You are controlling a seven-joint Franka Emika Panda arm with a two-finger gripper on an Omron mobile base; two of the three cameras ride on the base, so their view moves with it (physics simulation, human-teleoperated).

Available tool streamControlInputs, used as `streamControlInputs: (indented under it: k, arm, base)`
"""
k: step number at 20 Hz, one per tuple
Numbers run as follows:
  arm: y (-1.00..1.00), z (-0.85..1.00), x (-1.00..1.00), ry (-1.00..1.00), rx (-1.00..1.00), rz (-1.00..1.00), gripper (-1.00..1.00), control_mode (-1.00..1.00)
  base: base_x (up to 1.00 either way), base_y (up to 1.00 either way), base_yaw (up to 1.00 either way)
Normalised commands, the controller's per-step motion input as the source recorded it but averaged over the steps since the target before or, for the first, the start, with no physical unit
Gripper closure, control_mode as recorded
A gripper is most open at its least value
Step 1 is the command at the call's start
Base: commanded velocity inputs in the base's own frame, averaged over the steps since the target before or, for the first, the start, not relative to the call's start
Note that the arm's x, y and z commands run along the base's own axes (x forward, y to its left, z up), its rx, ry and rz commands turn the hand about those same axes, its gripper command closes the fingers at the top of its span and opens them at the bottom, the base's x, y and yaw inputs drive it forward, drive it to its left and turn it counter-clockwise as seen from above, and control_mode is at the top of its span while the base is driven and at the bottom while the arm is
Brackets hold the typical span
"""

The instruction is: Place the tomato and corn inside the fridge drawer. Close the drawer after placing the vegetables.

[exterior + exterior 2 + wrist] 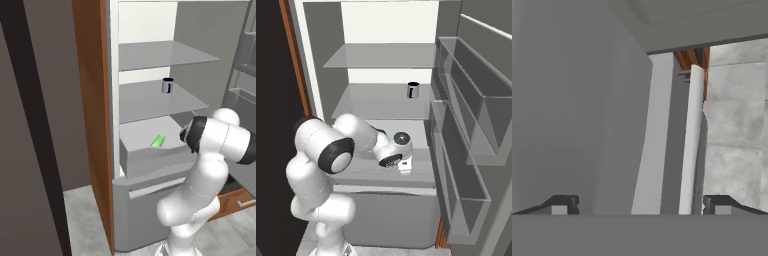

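Grey tiled floor (85,220) at lower left, open fridge beyond. Fingers (559,205) spread wide at bottom corners of hand view, holding nothing. Mid-frame, fridge drawer (145,157) pulled out, green item (158,141) inside; dark cup (167,85) on shelf (150,102) above.

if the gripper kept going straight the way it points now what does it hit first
Probably the larger grey front with the bar handle below the fridge drawer; the open gripper looks down along it, though depth is unclear.

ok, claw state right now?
Claw: open, its two dark fingertips spread wide apart with nothing between them, pointing down past the wide light-grey box drawer.
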Motion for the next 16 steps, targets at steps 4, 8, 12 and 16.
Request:
streamControlInputs:
  k: [4,8,12,16]
  arm:
    - [0.06,0.0,0.51,0.0,0.0,-0.01,-1.0,-1.0]
    - [0.0,0.0,0.59,-0.02,0.01,-0.02,-1.0,-1.0]
    - [0.0,0.0,0.61,-0.05,0.03,-0.02,-1.0,-1.0]
    - [0.0,0.0,0.57,-0.07,0.03,-0.01,-1.0,-1.0]
  base:
    - [0.0,0.0,0.0]
    - [0.0,0.0,0.0]
    - [0.0,0.0,0.0]
    - [0.0,0.0,0.0]
